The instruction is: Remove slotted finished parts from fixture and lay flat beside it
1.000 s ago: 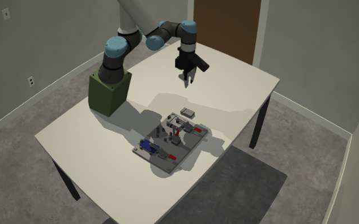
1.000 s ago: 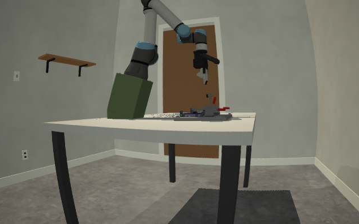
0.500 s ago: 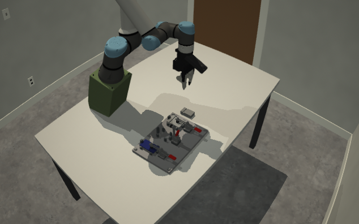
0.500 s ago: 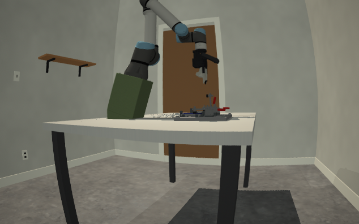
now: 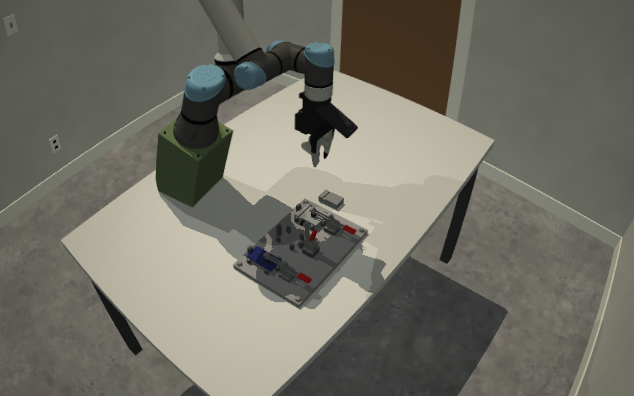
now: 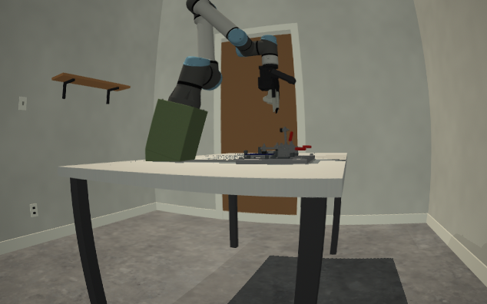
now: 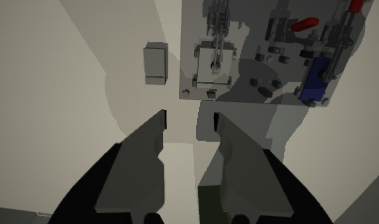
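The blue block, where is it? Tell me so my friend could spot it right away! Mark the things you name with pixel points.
On the white table [image 5: 165, 280] [image 6: 203, 170] lies a flat gray fixture plate [image 5: 332, 262]. The blue block [image 5: 256, 257] [image 7: 312, 85] is clamped near one end; the other clamped part is pale gray.

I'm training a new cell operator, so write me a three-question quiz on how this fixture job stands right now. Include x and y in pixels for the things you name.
1. True or false: the blue blank [image 5: 256, 256] [image 7: 314, 85] lies on the table outside the fixture [image 5: 332, 260] [image 7: 190, 60].
2. Multiple choice: what do the jaws [image 5: 320, 161] [image 6: 276, 111] hold?
a) a slotted part
b) nothing
c) a red clamp handle
3. Fill in: of the three red clamp handles, the raised one [image 5: 313, 235] [image 6: 290, 136] [image 7: 305, 24] is the ____ one in the row.

Key: 1. false; 2. b; 3. middle
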